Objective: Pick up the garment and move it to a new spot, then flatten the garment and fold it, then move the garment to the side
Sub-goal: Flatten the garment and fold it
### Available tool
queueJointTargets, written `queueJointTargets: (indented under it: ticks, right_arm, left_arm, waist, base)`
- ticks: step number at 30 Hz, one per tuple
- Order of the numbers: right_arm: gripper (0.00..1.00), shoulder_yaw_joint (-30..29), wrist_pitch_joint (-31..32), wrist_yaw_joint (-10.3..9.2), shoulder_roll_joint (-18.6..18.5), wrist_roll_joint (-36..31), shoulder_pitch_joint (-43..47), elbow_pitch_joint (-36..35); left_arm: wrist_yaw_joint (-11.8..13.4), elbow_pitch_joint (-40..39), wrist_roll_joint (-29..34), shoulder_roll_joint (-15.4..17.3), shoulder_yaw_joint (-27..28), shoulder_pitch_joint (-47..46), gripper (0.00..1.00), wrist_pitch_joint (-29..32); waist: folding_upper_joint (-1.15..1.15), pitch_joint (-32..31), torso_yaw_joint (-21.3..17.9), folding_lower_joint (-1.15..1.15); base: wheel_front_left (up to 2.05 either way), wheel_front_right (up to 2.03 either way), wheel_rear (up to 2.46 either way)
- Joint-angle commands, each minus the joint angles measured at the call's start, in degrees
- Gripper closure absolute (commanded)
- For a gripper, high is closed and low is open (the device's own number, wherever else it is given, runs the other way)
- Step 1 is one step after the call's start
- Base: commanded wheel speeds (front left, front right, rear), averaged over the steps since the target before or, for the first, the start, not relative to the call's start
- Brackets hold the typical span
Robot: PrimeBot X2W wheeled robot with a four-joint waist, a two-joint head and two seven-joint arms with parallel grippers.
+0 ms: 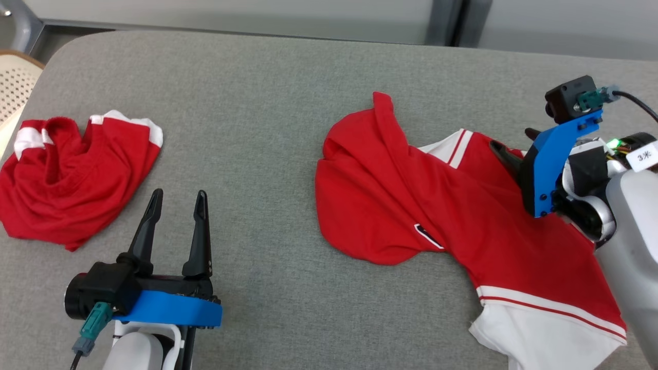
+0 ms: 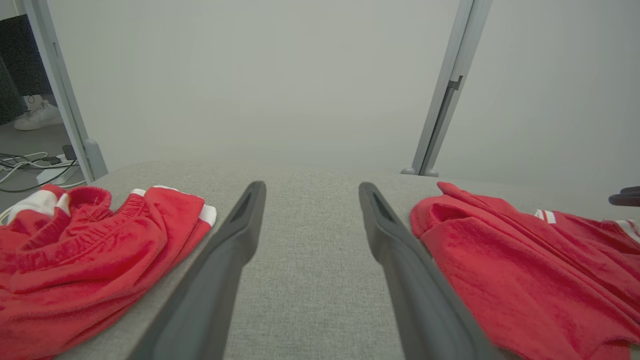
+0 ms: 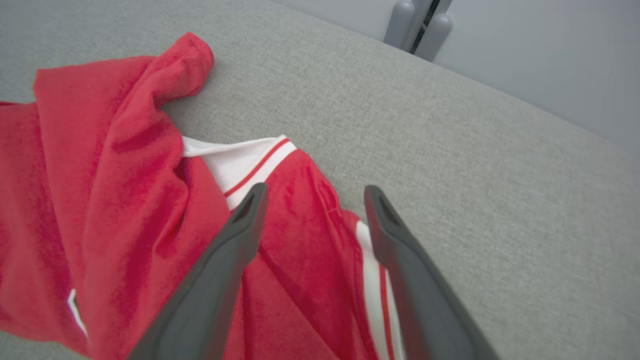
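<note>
1. Red garment (image 1: 462,205): a jersey with white cuffs and hem edged by thin red stripes and a small dark badge. It is rumpled, with one part folded over itself.
2. It lies on the right half of the grey padded table (image 1: 257,128), white hem toward the robot.
3. Over its striped sleeve, right gripper (image 3: 315,192) has fingers spread, pinching nothing.
4. Over bare table, left gripper (image 1: 179,194) is spread and empty, beside a second red bundle (image 1: 67,180).

left gripper (image 1: 179,193): two long, tapering dark fingers on a black base; blue bracket (image 1: 169,311) beneath; teal plug (image 1: 96,319) on a grey cable; right gripper (image 1: 515,140): blue plate (image 1: 558,159) dotted with screws; green light (image 1: 611,142); white label (image 1: 642,156)
</note>
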Motion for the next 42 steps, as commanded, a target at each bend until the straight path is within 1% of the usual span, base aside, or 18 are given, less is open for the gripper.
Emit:
queueJointTargets:
  ticks: [1, 6, 10, 12, 13, 14, 15, 16, 18, 21, 24, 29, 34, 35, 36, 38, 42]
  right_arm:
    - [0.00, 0.70, 0.50, 0.03, -0.71, -0.53, -2.00, 1.87]
    - [0.00, 4.50, 2.80, 0.02, -2.82, 1.52, -6.25, 7.81]
    - [0.00, 8.31, 4.90, 0.02, -5.00, 3.20, -7.88, 10.12]
    - [0.00, 10.54, 5.85, 0.03, -5.58, 4.83, -7.78, 10.81]
    - [0.00, 10.74, 6.15, 0.04, -5.36, 6.69, -7.62, 11.26]
    - [0.29, 11.05, 6.53, 0.06, -5.24, 7.78, -7.53, 11.83]
    - [0.83, 12.00, 6.81, 0.09, -5.46, 8.07, -7.63, 12.07]
    - [1.00, 12.67, 6.63, 0.07, -5.65, 8.71, -7.75, 12.13]
    - [1.00, 12.66, 4.51, 0.02, -6.50, 8.55, -8.83, 12.37]
    - [1.00, 10.33, -0.71, -0.05, -7.08, 6.30, -11.23, 13.86]
    - [1.00, 7.61, -6.11, 0.01, -6.08, 3.74, -13.54, 15.84]
    - [1.00, 2.40, -14.05, 0.01, -4.75, -2.34, -16.13, 20.28]
    - [1.00, -3.36, -19.86, 0.01, -3.19, -8.52, -17.63, 25.17]
    - [0.97, -4.26, -20.77, 0.02, -2.61, -9.67, -17.55, 26.13]
    - [0.00, -4.88, -21.52, 0.02, -1.87, -10.70, -17.39, 26.97]
    - [0.00, -5.46, -21.97, 0.03, -0.09, -11.81, -16.40, 28.56]
    - [0.00, -5.50, -23.73, 0.01, 1.38, -12.62, -14.26, 29.53]
  left_arm:
    - [-0.09, 0.00, -0.12, -0.17, -0.09, -1.16, 0.00, -0.22]
    - [-0.26, -0.05, -0.28, -0.74, -0.15, -2.28, 0.00, -0.28]
    - [-0.45, -0.25, 0.06, -1.09, -0.18, -2.96, 0.00, -0.32]
    - [-0.57, -0.33, 0.23, -1.13, -0.04, -3.12, 0.00, -0.33]
    - [-0.61, -0.41, 0.32, -1.24, 0.12, -3.22, 0.00, -0.33]
    - [-0.66, -0.48, 0.40, -1.34, 0.29, -3.27, 0.00, -0.34]
    - [-0.71, -0.54, 0.46, -1.44, 0.45, -3.30, 0.00, -0.34]
    - [-0.76, -0.60, 0.46, -1.49, 0.63, -3.27, 0.00, -0.34]
    - [-0.81, -0.72, 0.45, -1.65, 0.92, -3.17, 0.00, -0.34]
    - [-0.89, -0.64, 0.75, -2.02, 1.07, -3.35, 0.00, -0.35]
    - [-0.93, -0.57, 0.97, -2.20, 1.32, -3.44, 0.00, -0.35]
    - [-1.24, -0.46, 1.15, -2.44, 1.46, -3.71, 0.00, -0.34]
    - [-1.47, 0.06, 1.51, -2.62, 1.46, -3.28, 0.00, -0.35]
    - [-1.43, 0.21, 1.58, -2.64, 1.46, -3.15, 0.00, -0.34]
    - [-1.43, 0.33, 1.56, -2.64, 1.45, -3.01, 0.00, -0.34]
    - [-1.44, 0.53, 1.69, -2.54, 1.58, -2.64, 0.00, -0.34]
    - [-1.48, 0.91, 1.93, -2.31, 1.78, -1.71, 0.00, -0.30]
  waist:
    - [0.00, 2.44, 2.43, -0.01]
    - [0.00, 4.93, 5.40, -0.01]
    - [0.00, 6.01, 6.92, -0.01]
    - [0.00, 6.24, 7.32, -0.01]
    - [0.00, 6.34, 7.44, -0.01]
    - [0.00, 6.39, 7.52, -0.01]
    - [0.00, 6.43, 7.56, -0.01]
    - [0.00, 6.50, 7.55, -0.01]
    - [0.00, 6.64, 7.41, -0.01]
    - [0.00, 6.70, 7.15, -0.01]
    - [0.00, 6.57, 6.93, -0.01]
    - [0.00, 6.28, 6.70, -0.01]
    - [0.00, 5.37, 6.45, -0.01]
    - [0.00, 5.09, 6.35, -0.01]
    - [0.00, 4.81, 6.27, -0.01]
    - [0.00, 3.97, 5.91, -0.01]
    - [0.00, 1.59, 4.82, -0.01]
  base:
    - [0.00, 0.00, 0.00]
    - [0.00, 0.00, 0.00]
    - [0.00, 0.00, 0.00]
    - [0.00, 0.00, 0.00]
    - [0.00, 0.00, 0.00]
    - [0.00, 0.00, 0.00]
    - [0.00, 0.00, 0.00]
    - [0.00, 0.00, 0.00]
    - [0.00, 0.00, 0.00]
    - [0.00, 0.00, 0.00]
    - [0.00, 0.00, 0.00]
    - [0.00, 0.00, 0.00]
    - [0.00, 0.00, 0.00]
    - [0.00, 0.00, 0.00]
    - [0.00, 0.00, 0.00]
    - [0.00, 0.00, 0.00]
    - [0.00, 0.00, 0.00]
